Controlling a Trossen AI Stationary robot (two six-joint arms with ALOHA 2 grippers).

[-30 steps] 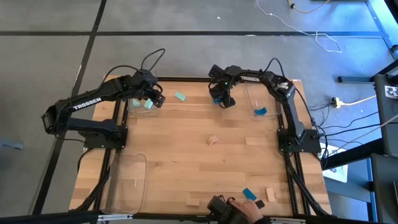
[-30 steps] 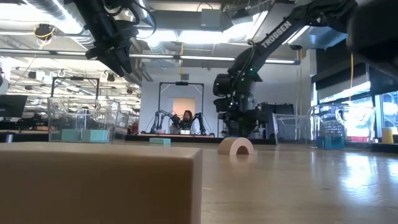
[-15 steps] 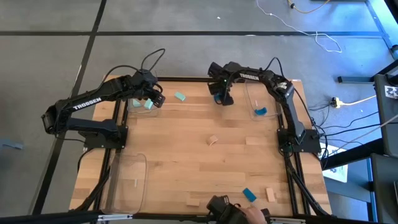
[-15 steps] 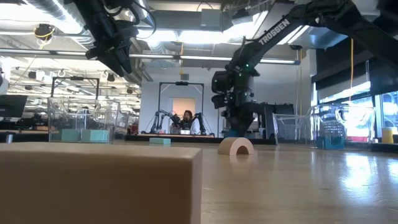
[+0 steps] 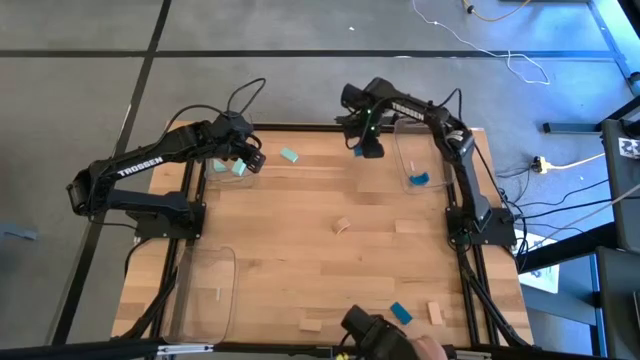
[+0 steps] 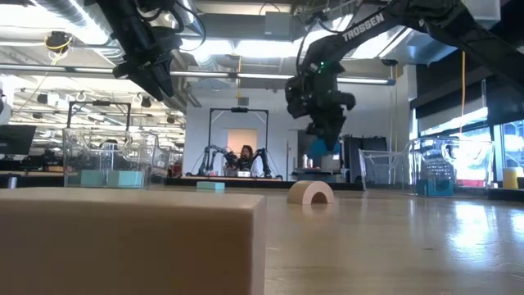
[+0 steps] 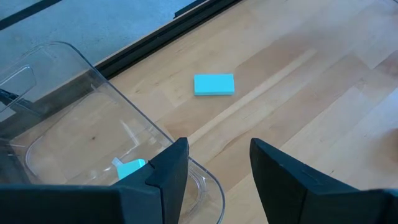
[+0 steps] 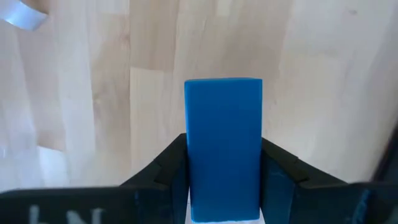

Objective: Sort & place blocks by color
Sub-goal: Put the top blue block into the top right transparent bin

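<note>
The right arm is reaching from its base at the table's right edge across to the far side, its wrist raised well above the tabletop. The right gripper is pointing down, its two dark fingers pressing against both sides of a deep blue block and holding it clear of the surface. In the low view the same gripper is hanging high over the table. The left arm is stretching from the table's left edge toward the far left corner, where the left gripper is hovering with its fingers standing apart, holding nothing.
</note>
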